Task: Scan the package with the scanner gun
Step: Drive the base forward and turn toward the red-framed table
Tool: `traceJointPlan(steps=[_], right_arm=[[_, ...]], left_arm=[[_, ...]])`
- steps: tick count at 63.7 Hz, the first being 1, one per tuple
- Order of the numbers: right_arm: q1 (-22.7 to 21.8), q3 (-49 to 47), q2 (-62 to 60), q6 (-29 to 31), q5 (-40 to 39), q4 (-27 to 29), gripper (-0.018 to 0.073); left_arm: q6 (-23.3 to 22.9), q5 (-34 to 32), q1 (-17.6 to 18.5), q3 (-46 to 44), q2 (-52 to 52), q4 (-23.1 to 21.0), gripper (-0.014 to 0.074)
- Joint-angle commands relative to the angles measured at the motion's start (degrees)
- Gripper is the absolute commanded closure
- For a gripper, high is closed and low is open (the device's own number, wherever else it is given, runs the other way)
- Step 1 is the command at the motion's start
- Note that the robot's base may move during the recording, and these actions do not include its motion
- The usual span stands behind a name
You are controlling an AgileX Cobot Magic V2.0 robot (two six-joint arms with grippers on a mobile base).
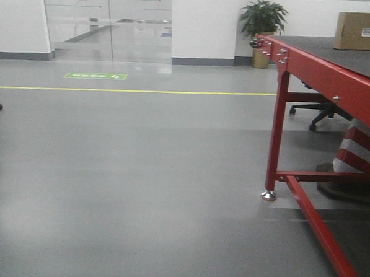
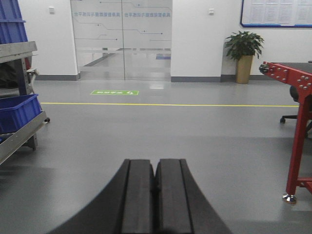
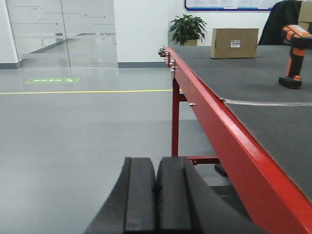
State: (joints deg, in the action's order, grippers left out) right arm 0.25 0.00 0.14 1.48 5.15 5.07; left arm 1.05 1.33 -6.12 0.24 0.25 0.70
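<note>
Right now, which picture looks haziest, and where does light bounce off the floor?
Front-facing view: haziest, washed out, pale glare on the floor below the glass door. Left wrist view: crisper, door reflected in the floor, left gripper a dark shut shape. Right wrist view: sharpest; right gripper dark, scanner gun cropped at the edge.

3 low views face glass doors point(image 1: 107, 16), sharing the red table point(image 1: 325, 76).

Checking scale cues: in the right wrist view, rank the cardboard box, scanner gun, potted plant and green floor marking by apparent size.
1. cardboard box
2-3. scanner gun, then potted plant; the gun is nearer and cropped at the edge
4. green floor marking
</note>
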Motion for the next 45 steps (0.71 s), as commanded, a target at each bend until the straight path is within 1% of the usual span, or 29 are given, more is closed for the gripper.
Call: traceJointPlan(steps=[1,12,23,38,45], right_arm=[[-0.3,0.0,-0.1,-0.1,-0.9,-0.4,0.0712],[-0.3,0.0,-0.1,-0.1,-0.9,-0.4,0.0712],[-0.3,0.0,-0.1,-0.1,-0.9,-0.4,0.0712],[-0.3,0.0,-0.1,-0.1,-0.9,-0.4,0.0712],[-0.3,0.0,-0.1,-0.1,-0.9,-0.4,0.0712]], left_arm=[[-0.4,-0.8,0.1,-0.2,-0.2,0.1,0.0708],[-0.4,-0.8,0.1,-0.2,-0.2,0.1,0.0708],[-0.4,-0.8,1.2,-0.2,-0.2,0.1,0.0708],[-0.4,-0.8,1.3,-0.2,-0.2,0.1,0.0708],[-0.4,-0.8,3.2,-0.2,-0.2,0.1,0.0708]])
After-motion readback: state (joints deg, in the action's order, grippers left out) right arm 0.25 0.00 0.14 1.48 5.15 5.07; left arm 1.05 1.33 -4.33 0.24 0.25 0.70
